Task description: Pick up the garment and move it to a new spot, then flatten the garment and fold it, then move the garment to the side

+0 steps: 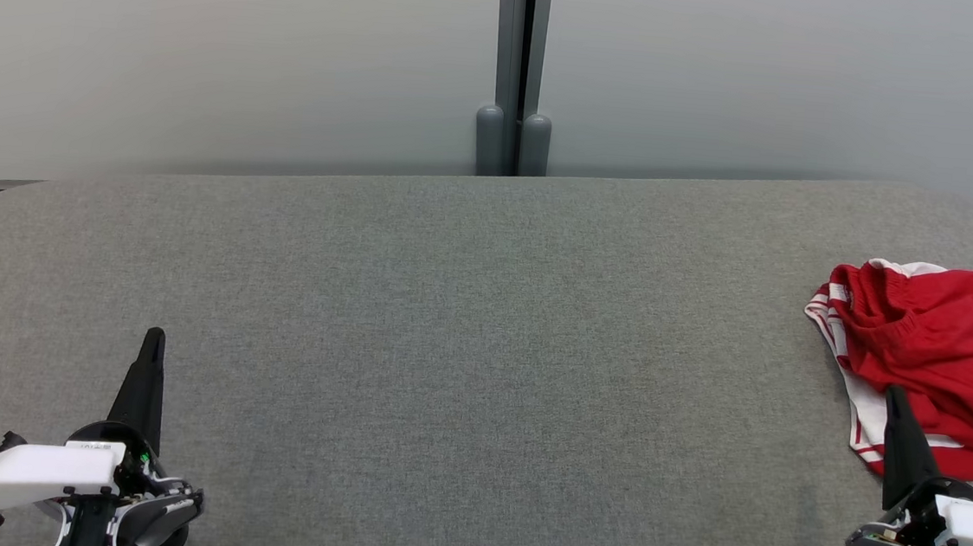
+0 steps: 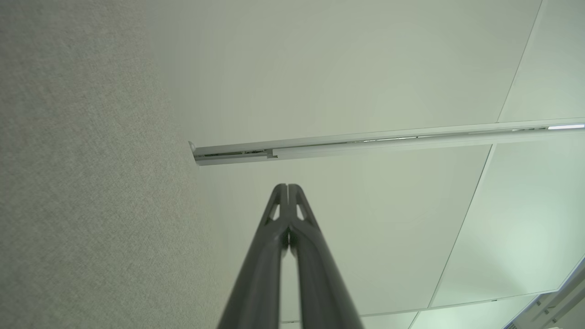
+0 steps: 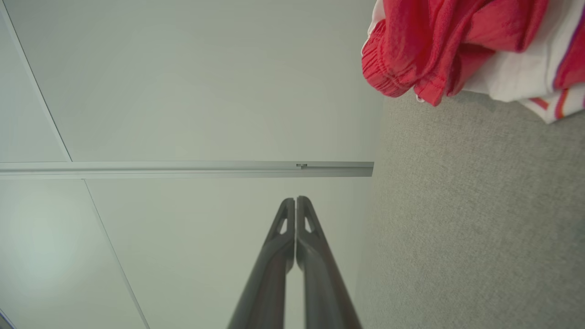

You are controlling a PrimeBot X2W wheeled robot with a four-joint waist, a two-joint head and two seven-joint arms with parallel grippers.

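The garment point(image 1: 936, 352) is a crumpled red piece with white, red-striped trim, lying at the far right of the grey table point(image 1: 465, 323). In the right wrist view the garment point(image 3: 438, 50) fills the upper right corner. My right gripper point(image 1: 895, 394) is shut and empty, its tips in front of the garment's near edge; whether they touch the cloth I cannot tell. The same shut right gripper point(image 3: 296, 199) points at the pale wall. My left gripper point(image 1: 155, 335) is shut and empty at the lower left, far from the garment. Seen from its wrist, the left gripper point(image 2: 288, 186) has its fingers pressed together.
Pale wall panels rise behind the table, joined by a dark vertical post point(image 1: 518, 67) at the middle. The table's rounded far edge point(image 1: 459, 180) runs across the head view. A metal rail point(image 2: 365, 141) crosses the wall.
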